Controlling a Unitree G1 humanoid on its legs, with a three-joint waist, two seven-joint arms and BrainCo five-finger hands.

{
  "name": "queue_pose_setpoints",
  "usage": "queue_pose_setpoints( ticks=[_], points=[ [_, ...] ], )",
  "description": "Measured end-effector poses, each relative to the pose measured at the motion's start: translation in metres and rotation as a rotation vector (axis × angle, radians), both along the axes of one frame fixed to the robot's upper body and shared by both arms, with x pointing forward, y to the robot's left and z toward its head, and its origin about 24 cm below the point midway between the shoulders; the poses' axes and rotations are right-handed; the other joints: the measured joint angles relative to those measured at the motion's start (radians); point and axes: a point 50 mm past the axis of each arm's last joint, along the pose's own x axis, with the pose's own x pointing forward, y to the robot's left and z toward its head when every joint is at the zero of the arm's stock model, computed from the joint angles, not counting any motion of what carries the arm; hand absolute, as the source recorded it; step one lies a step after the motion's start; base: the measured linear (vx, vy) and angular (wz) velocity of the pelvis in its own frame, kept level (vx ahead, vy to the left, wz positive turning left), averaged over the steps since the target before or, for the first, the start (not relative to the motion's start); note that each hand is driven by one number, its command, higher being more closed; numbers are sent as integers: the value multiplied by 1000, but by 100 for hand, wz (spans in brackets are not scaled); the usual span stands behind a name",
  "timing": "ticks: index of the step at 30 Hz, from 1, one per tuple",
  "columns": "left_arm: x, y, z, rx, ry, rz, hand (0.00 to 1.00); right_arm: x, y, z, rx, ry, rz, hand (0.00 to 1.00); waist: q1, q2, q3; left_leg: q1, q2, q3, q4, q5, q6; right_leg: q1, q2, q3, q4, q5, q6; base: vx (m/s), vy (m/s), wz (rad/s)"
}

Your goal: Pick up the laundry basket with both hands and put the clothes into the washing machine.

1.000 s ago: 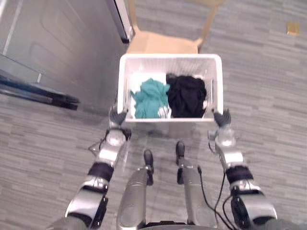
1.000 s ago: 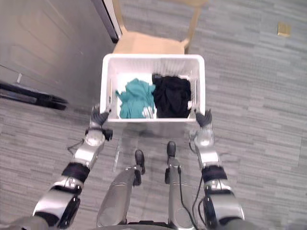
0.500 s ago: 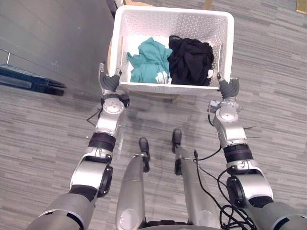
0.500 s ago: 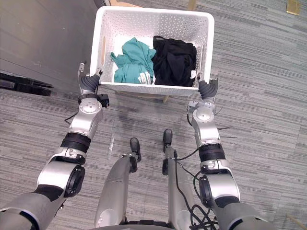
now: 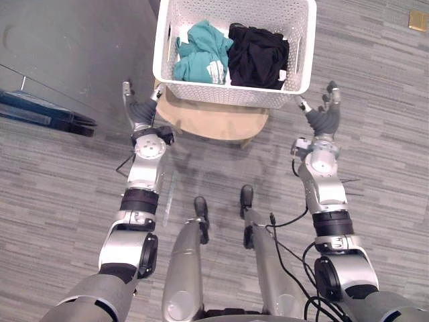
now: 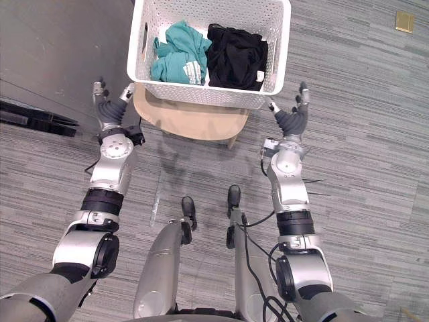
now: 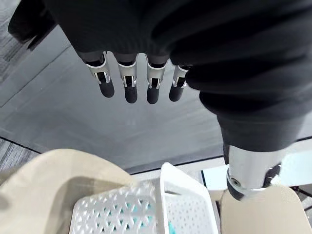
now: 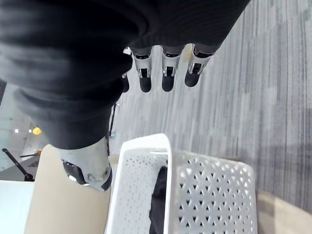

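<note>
A white perforated laundry basket rests on a tan wooden chair seat. Inside lie a teal garment on the left and a black garment on the right. My left hand is open with straight fingers, a little off the basket's near left corner. My right hand is open beside the near right corner, also apart from it. The left wrist view shows straight fingers above the basket's corner. In the right wrist view the fingers are straight above the rim.
A large grey appliance body stands at the upper left, close to the chair. A dark flat bar is part of the appliance's front at the left. A small yellow square lies on the floor at the far right.
Both hands have let go of the basket's near corners and opened, moving outward. The basket, carried a second ago, now rests on the chair. The camera view has shifted.
</note>
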Motion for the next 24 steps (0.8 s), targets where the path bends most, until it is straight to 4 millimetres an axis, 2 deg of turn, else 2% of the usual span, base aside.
queue_pose_setpoints(
  ticks=[6,7,9,12,15,18,20,21,22,24],
  points=[
    [-10,8,-6,-21,-26,25,0,-2,-6,-17,1,59,4,0,2,0,0,27,-5,-9,-16,0,0,32,0,-4,-18,0,0,32,-8,5],
    [-21,8,-16,-23,-39,26,0,-7,-9,-28,-4,94,2,0,4,0,0,44,-6,-10,-24,0,0,49,0,-6,-25,0,0,45,-10,3],
    [-29,7,-30,-34,-15,26,0,-12,-12,-40,-9,131,-3,0,5,0,0,67,-9,-11,-35,0,0,73,0,-6,-38,0,0,57,-4,4],
    [-57,2,-83,-69,121,20,0,-37,-22,-80,-65,270,-40,0,15,-2,0,148,-22,-12,-80,2,-3,136,-7,-5,-39,-21,3,74,2,10],
    [-80,-7,-118,-72,229,-40,0,-64,-26,-113,-90,383,-35,0,27,-4,1,218,-44,-25,-145,18,-11,184,-22,-13,-42,-41,4,83,2,21],
    [-112,-5,-154,-81,356,-82,0,-92,-24,-145,-73,498,-14,0,27,-10,-2,308,-64,-48,-219,37,-17,255,-34,-32,-54,-61,6,77,4,26],
    [-126,-2,-169,-85,416,-101,0,-100,-25,-153,-75,534,0,0,23,-13,-6,346,-72,-58,-259,50,-13,284,-40,-45,-63,-69,9,97,13,24],
    [-140,1,-186,-97,492,-112,0,-109,-25,-164,-70,578,8,0,25,-22,-25,379,-79,-66,-299,61,-13,311,-43,-52,-81,-74,12,105,16,23],
    [-147,3,-196,-106,532,-114,0,-112,-25,-170,-66,603,17,0,25,-26,-40,388,-80,-69,-312,72,-16,317,-44,-57,-85,-74,13,137,18,24],
    [-172,7,-230,-149,696,-113,0,-126,-26,-195,-40,719,32,0,23,-32,-98,432,-87,-82,-356,90,-14,357,-50,-82,-107,-81,16,168,21,27]
  ],
)
